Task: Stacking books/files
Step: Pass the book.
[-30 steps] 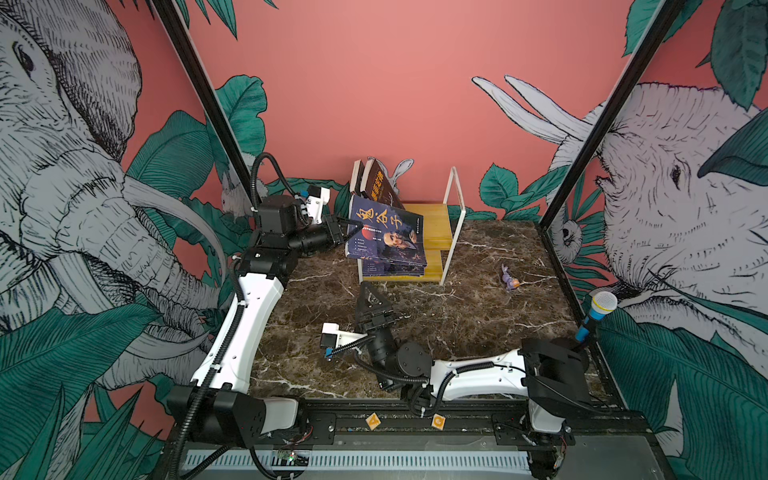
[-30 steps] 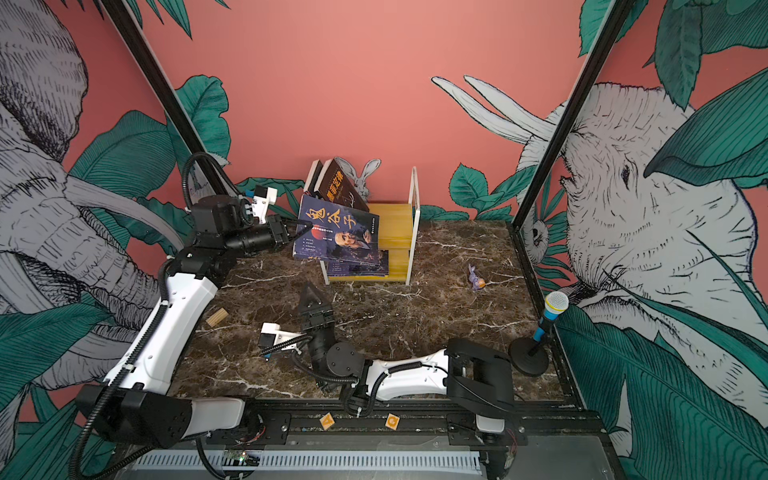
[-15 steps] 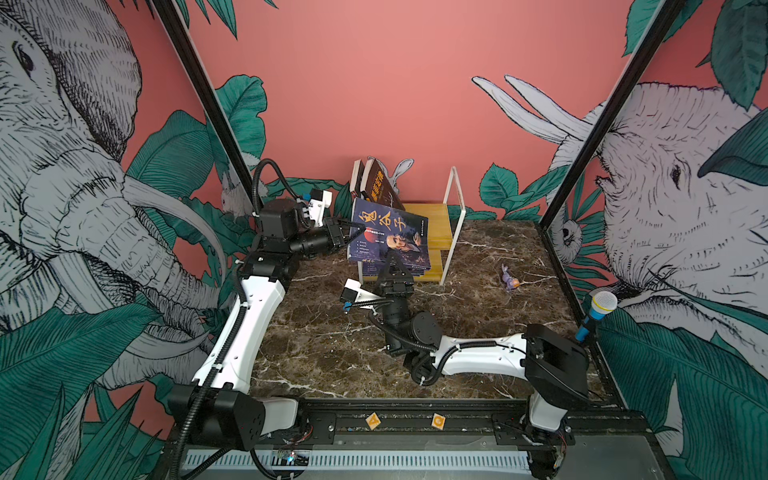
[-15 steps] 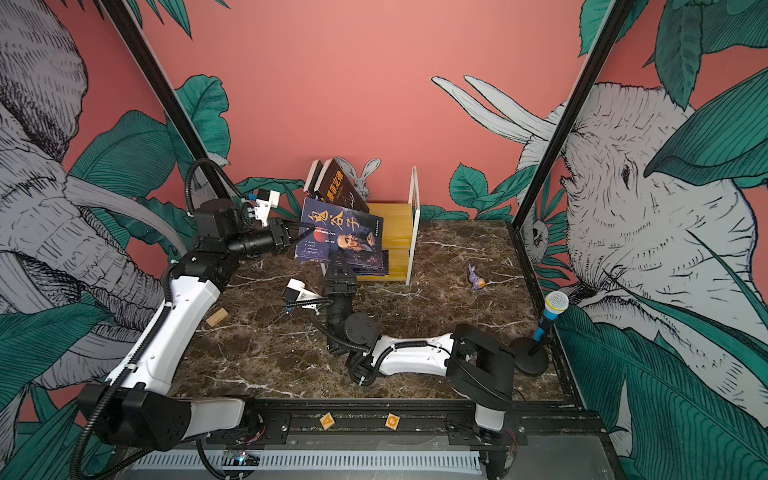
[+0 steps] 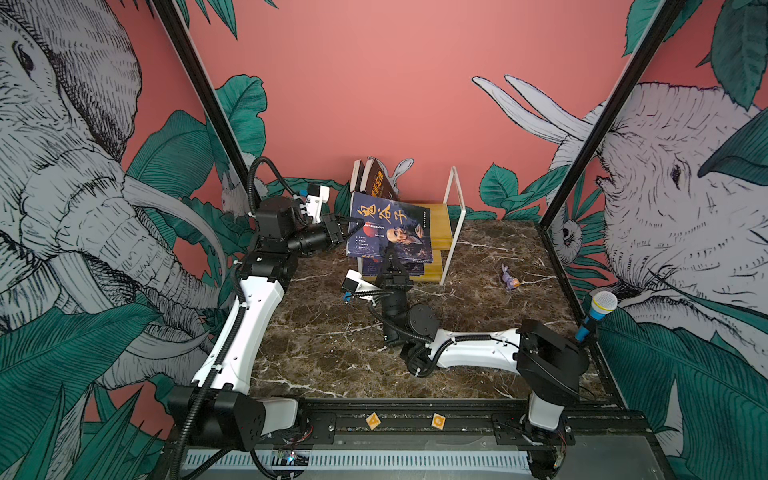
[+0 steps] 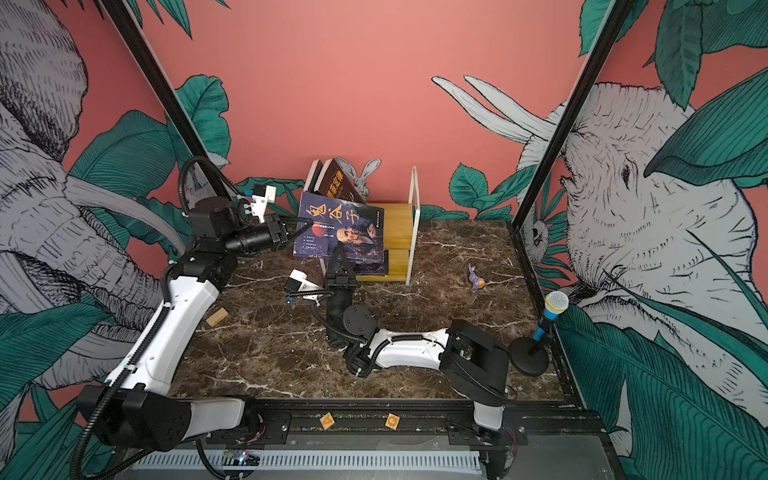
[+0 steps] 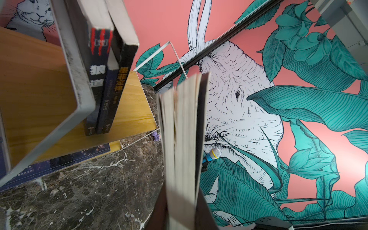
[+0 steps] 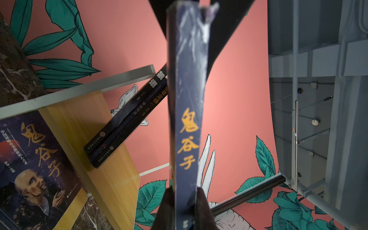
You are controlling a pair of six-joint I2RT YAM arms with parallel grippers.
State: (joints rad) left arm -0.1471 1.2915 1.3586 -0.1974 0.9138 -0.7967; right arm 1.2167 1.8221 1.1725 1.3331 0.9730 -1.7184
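Desk: dark brown marble-patterned desk (image 5: 332, 353). A small pale wooden block (image 6: 217, 318) lies beside the left arm and shows in a top view only where the arm does not cover it.
Right hand: right hand (image 5: 390, 252) reaches up from the desk, clamped on the lower edge of the navy paperback with gold title and bearded man's face (image 5: 395, 220). Its wrist view shows the spine pinched between both fingers.
Left hand: left hand (image 5: 351, 227) grips the same book's left edge. Its wrist view shows only the page edges.
Held book: tilted in the air, just in front of the yellow wooden rack with white metal ends (image 5: 441, 232).
Lower book: a matching navy paperback (image 8: 35, 169) lies flat, seemingly on the rack's lower front step.
Back: three dark paperbacks (image 5: 374, 183) lean against the rack's left metal end. Their spines are readable only in the wrist views.
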